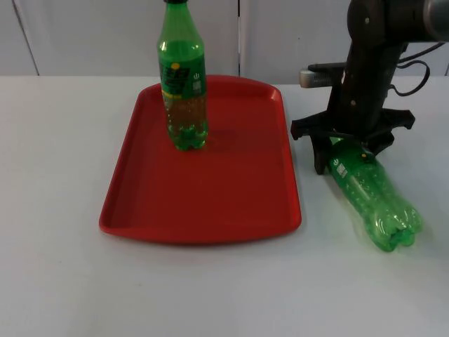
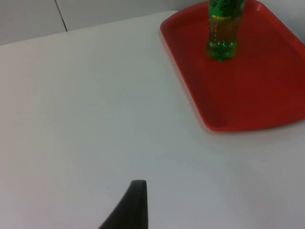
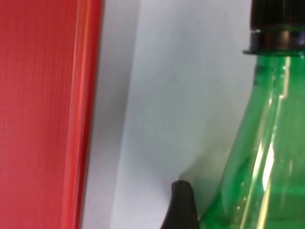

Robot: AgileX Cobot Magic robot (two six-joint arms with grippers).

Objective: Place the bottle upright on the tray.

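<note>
Right pincer [image 1: 342, 151] closed on lying bottle [image 1: 372, 200] beside tray [image 1: 203, 217] — left pincer's state unclear

Right arm lowered steeply toward table, right gripper [image 1: 344, 151] down at table level, fingers closed on lying bottle, left gripper fingertip [image 2: 131, 205] above table, left arm waiting
</note>
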